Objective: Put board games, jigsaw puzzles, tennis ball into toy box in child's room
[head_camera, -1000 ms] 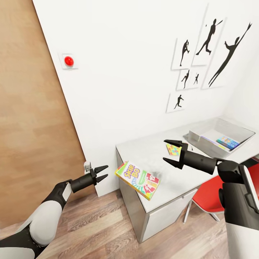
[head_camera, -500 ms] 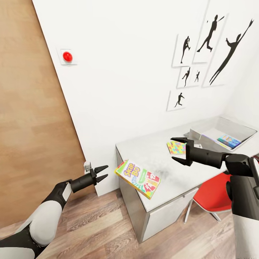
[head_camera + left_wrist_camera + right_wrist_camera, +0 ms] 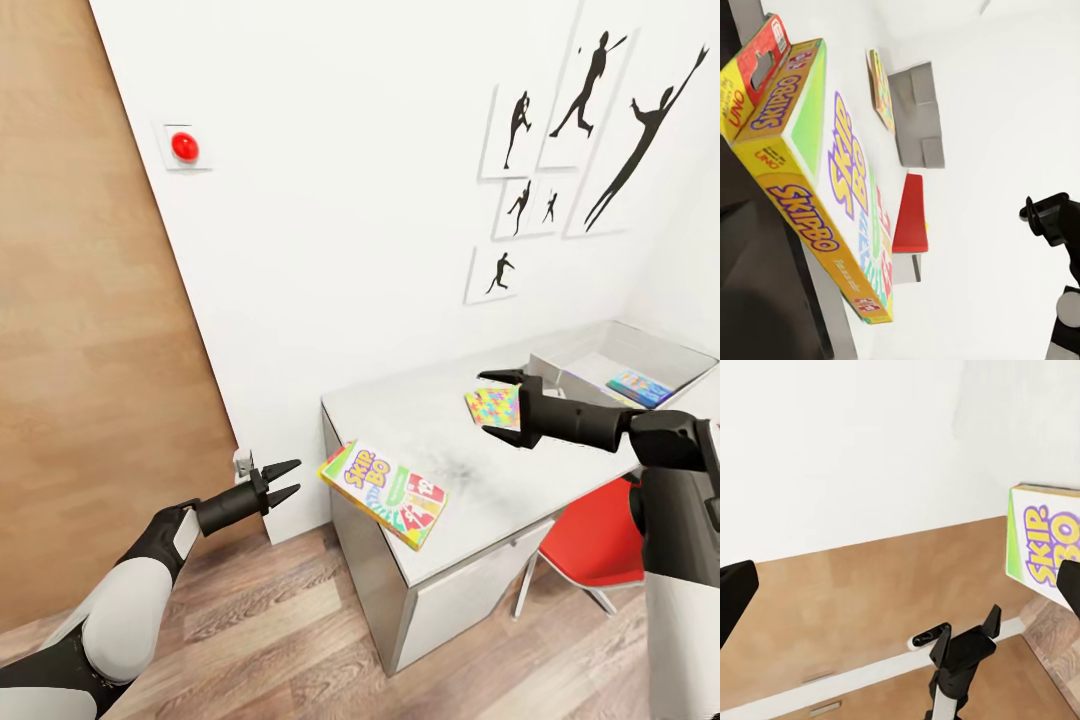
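Now right gripper [image 3: 500, 405] nearer jigsaw puzzle [image 3: 491, 407]

Bare table top [image 3: 450, 440] lies open between the Skip-Bo box [image 3: 385, 495], overhanging the near corner, and the jigsaw puzzle [image 3: 493, 407], the right gripper [image 3: 505, 408] well above the table with jaws spread, the toy box [image 3: 620, 365] bounding the far end.
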Robot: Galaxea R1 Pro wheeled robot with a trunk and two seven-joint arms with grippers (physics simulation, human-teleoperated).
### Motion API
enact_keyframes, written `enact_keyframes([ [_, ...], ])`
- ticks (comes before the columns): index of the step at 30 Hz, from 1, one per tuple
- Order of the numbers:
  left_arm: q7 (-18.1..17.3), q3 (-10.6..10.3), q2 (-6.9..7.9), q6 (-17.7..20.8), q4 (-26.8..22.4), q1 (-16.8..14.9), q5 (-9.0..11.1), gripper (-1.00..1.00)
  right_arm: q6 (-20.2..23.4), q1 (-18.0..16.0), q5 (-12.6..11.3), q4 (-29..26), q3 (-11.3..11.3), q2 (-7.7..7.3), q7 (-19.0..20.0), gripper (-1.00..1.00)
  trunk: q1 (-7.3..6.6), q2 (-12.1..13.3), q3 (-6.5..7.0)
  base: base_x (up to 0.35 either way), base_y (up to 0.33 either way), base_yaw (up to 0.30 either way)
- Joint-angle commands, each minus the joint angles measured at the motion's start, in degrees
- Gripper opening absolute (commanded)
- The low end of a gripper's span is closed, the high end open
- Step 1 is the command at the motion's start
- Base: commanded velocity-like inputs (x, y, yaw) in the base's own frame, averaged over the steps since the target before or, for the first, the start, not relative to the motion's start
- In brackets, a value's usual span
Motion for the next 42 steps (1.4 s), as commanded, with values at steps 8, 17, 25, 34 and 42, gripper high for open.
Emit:
enact_keyframes([
  [8,-0.4,0.5,-0.04,0.6,0.0,-0.1,-0.6,1.0,0.6,-0.9,-0.5,-1.2,-0.3,0.35,-0.2,1.0,0.0,0.0,-0.06,0.0,0.0,0.0],
  [17,-0.4,0.5,-0.09,0.6,0.0,-0.1,-0.6,1.0,0.7,-1.1,-0.5,-1.7,-0.3,0.57,-0.1,1.0,0.0,0.0,-0.06,0.0,0.0,0.0],
  [25,-0.4,0.4,-0.06,0.6,0.0,-0.1,-0.6,1.0,0.7,-1.1,-0.5,-1.7,-0.3,0.68,-0.1,1.0,1.54,-2.8,-1.32,0.0,0.0,0.0],
  [34,-0.4,0.5,-0.01,0.7,0.0,-0.1,-0.5,1.0,0.8,-1.0,-0.5,-1.7,-0.3,0.64,-0.1,1.0,3.52,-6.5,-2.93,0.0,0.0,0.0],
  [42,-0.5,0.5,0.83,0.7,0.1,-0.1,-0.5,1.0,0.8,-1.0,-0.5,-1.7,-0.3,0.71,-0.1,1.0,4.39,-8.1,-3.65,0.0,0.0,0.0],
])
